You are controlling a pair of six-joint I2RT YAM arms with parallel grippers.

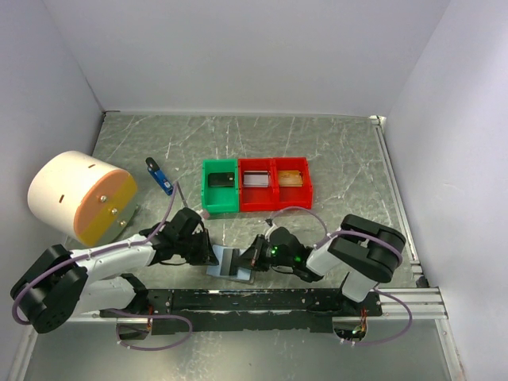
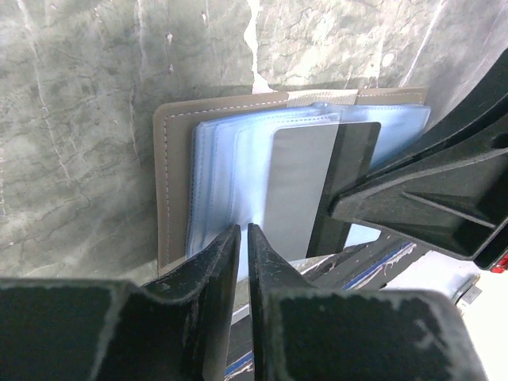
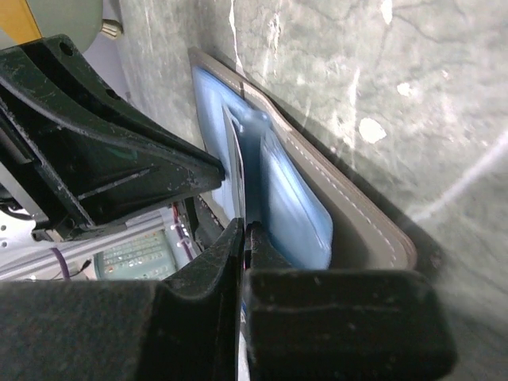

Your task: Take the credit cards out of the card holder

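Two grippers at one card holder (image 1: 230, 264), lying open near the table's (image 1: 333, 151) front edge.
Left gripper (image 2: 244, 238): jaws nearly together, apparently nipping a plastic sleeve (image 2: 226, 159).
Right gripper (image 3: 242, 234): jaws pressed on a grey credit card (image 2: 300, 190).
Advised: straight pull along the sleeve, holder pinned.

Near centre: the card holder (image 1: 230, 264) lies open on the table (image 1: 341, 151). The left gripper (image 2: 242, 232) is pinched on its left side and the right gripper (image 3: 241, 228) is clamped on a card (image 2: 298, 186) among its sleeves. The two nearly touch, so you get no passage between them.
Middle: the green tray (image 1: 220, 186), left red tray (image 1: 256, 184) and right red tray (image 1: 291, 181) touch, forming one wall.
Left: a blue-and-black gadget (image 1: 159, 176) and a large white-and-orange drum (image 1: 79, 197).
Your lanes: bare table beyond the trays and to their right.
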